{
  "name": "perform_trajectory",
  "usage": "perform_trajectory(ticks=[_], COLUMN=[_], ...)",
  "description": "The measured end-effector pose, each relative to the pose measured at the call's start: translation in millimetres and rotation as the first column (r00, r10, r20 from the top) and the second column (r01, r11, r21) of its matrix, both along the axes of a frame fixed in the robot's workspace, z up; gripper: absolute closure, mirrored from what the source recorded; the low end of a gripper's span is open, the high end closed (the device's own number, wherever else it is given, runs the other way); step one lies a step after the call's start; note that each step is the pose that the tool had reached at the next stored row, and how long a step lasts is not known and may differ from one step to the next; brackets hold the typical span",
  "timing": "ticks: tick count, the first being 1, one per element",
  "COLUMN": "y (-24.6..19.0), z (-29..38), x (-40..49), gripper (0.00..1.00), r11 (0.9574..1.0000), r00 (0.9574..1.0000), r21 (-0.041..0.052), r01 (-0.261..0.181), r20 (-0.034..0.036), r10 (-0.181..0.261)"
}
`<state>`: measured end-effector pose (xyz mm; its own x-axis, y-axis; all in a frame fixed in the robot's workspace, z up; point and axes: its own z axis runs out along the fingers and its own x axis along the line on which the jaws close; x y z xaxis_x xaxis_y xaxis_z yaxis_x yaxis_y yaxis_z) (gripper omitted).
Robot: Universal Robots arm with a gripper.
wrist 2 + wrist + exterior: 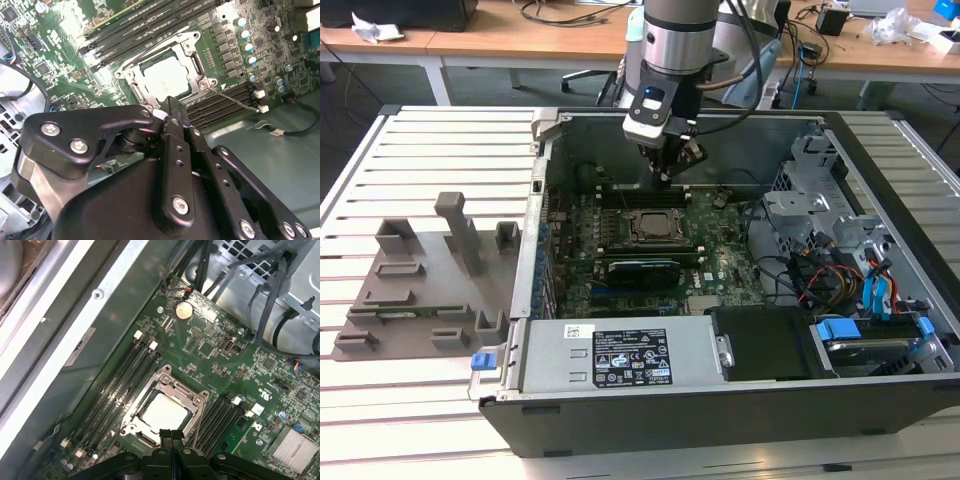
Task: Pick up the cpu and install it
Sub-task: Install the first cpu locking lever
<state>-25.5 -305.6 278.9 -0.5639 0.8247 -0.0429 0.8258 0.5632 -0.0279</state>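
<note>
The cpu [162,412] is a silvery-white square lying flat inside the dark metal socket frame [197,399] on the green motherboard [215,347]. The second wrist view shows the cpu [165,80] in the same frame [192,57]. My gripper [170,434] hangs a little above the socket's edge, fingers pressed together with nothing between them. In the exterior view the gripper [667,172] hovers inside the open computer case, just behind the socket frame [655,228]. The black fingers [172,117] hide part of the socket's rim in the second wrist view.
Black memory slots [117,385] flank the socket on both sides. A long black card [642,271] lies in front of it. Drive cages and cables [840,260] crowd the exterior view's right, the power supply [620,355] sits at the front, and a grey fixture [420,290] rests on the slatted table.
</note>
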Motion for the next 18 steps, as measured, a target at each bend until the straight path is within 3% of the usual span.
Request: perform_trajectory(ticks=[6,10,15,18], y=[0.0,0.0,0.0,0.0], z=[0.0,0.0,0.0,0.0], x=[0.0,0.0,0.0,0.0], gripper=[0.89,0.89,0.89,0.89], r11=[0.9983,0.9947,0.9884,0.9791], r00=[0.9983,0.9947,0.9884,0.9791], r21=[0.0,0.0,-0.0001,0.0], r01=[-0.058,-0.103,-0.152,-0.203], r20=[0.0,0.0,-0.0001,0.0], r10=[0.058,0.103,0.152,0.203])
